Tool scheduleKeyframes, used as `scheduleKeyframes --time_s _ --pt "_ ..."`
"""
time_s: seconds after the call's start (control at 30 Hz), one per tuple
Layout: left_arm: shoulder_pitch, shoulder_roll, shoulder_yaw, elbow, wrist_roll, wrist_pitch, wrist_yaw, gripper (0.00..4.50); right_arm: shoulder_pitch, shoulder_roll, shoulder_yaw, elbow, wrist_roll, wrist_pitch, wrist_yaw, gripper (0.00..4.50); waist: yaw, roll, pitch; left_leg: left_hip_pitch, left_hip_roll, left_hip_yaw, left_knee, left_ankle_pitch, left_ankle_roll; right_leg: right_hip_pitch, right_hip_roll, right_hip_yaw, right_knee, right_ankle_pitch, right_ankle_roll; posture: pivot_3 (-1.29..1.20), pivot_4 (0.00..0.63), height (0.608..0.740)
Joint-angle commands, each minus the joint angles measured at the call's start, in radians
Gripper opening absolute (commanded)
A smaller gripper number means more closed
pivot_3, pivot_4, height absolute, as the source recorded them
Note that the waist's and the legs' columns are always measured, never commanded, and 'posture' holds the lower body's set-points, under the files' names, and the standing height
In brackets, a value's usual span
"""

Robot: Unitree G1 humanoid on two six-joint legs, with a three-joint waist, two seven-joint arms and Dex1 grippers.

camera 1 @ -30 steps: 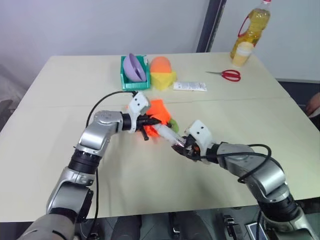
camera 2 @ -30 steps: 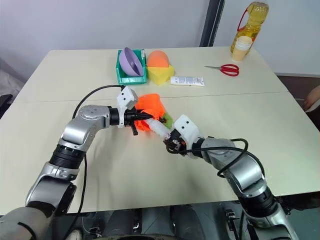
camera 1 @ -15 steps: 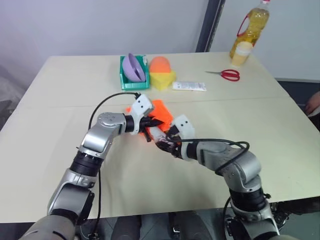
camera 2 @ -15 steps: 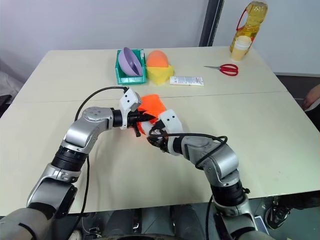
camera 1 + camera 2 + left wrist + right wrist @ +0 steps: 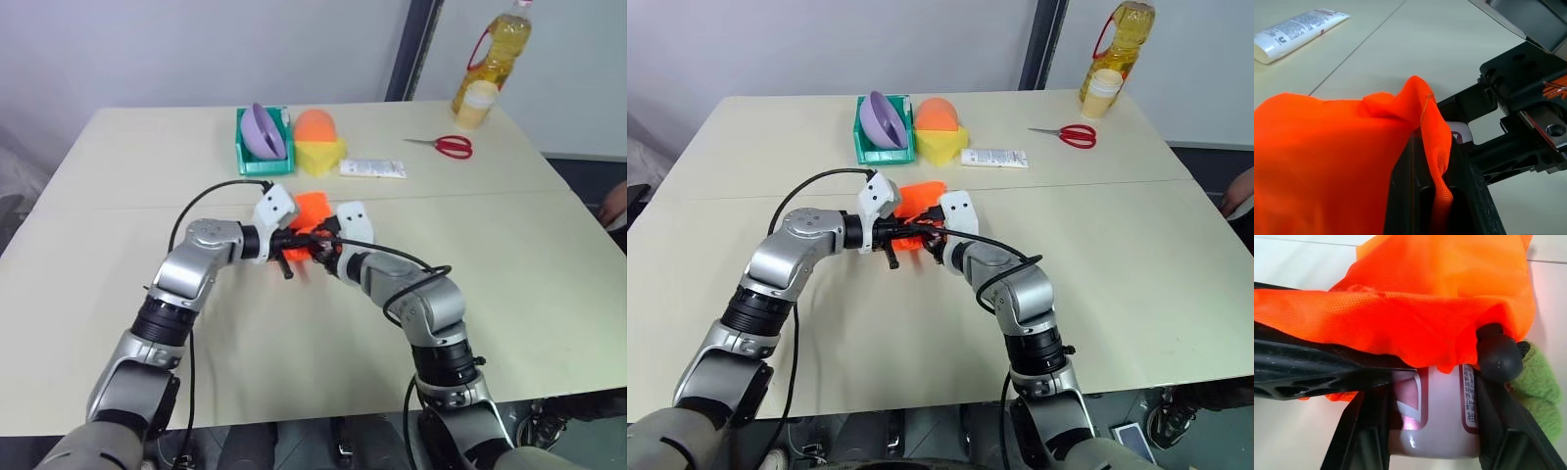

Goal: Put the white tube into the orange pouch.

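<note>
The insertion itself is under way. The left claw [image 5: 294,239] is pinched tight on the rim of the orange pouch [image 5: 312,208], holding the mouth up off the pale surface [image 5: 147,176]. The right claw [image 5: 1425,431] grips the white tube [image 5: 1437,423] between its two black fingers and has its front end at the pouch mouth, the fabric lip draped over the tube's top. From the right wrist view the tube looks only partly in; most of its labelled body is outside the cloth.

As I judge it, the next move calls for a straight push deeper along the tube's length while the left claw keeps the mouth from folding shut, then a release once the tube sits inside.

The pouch is a soft, woven, slightly coarse mesh-like fabric that creases and sags freely. The tube is smooth, glossy and cylindrical, with a reddish-brown printed label. A fuzzy green disc [image 5: 1537,382] lies just beside the right claw's finger, by a round black cord stopper [image 5: 1498,357].
</note>
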Motion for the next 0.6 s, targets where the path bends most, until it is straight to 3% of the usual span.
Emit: scheduleKeyframes --time_s 0.03,0.07,0.27,0.4,0.5,0.6 --pt "-0.002 0.006 0.002 0.006 0.012 -0.011 0.013 0.00 -0.013 -0.031 0.002 -0.135 0.038 -0.007 0.053 3.92 0.000 0.000 0.000 0.000 0.000 0.000 0.000 0.000 0.000 0.000 0.000 0.000 0.000 0.000 0.000 0.00 0.150 0.726" --pt "-0.005 0.006 0.006 0.014 0.014 -0.014 0.019 0.00 0.000 -0.056 0.007 -0.171 0.049 0.012 0.072 4.44 0.000 0.000 0.000 0.000 0.000 0.000 0.000 0.000 0.000 0.000 0.000 0.000 0.000 0.000 0.000 0.00 0.150 0.726" --pt "-0.023 0.009 0.035 0.062 0.013 -0.025 0.034 0.00 0.087 -0.246 -0.002 -0.367 0.135 0.060 0.218 4.48 0.003 0.000 0.000 0.000 0.000 0.000 0.000 0.000 0.000 0.000 0.000 0.000 0.000 0.000 0.000 0.00 0.150 0.726" --pt "-0.025 0.011 0.039 0.071 0.010 -0.031 0.027 0.00 0.162 -0.372 0.025 -0.425 0.150 -0.003 0.310 4.48 0.002 0.000 0.000 0.000 0.000 0.000 0.000 0.000 0.000 0.000 0.000 0.000 -0.001 0.000 0.000 0.00 0.150 0.726" --pt "-0.024 0.004 0.043 0.071 0.002 -0.029 0.026 0.00 0.194 -0.458 0.119 -0.394 0.114 -0.036 0.365 3.65 -0.001 0.000 0.000 0.001 0.000 0.000 -0.001 0.000 0.000 0.000 0.000 0.000 -0.001 0.000 0.000 0.00 0.150 0.726" --pt "-0.019 -0.003 0.047 0.063 -0.008 -0.017 0.025 0.00 0.163 -0.386 0.147 -0.295 0.101 -0.054 0.327 2.09 -0.003 0.000 0.000 0.001 0.000 0.000 -0.001 0.000 0.000 0.000 0.001 0.000 0.000 0.000 0.000 0.00 0.150 0.726"
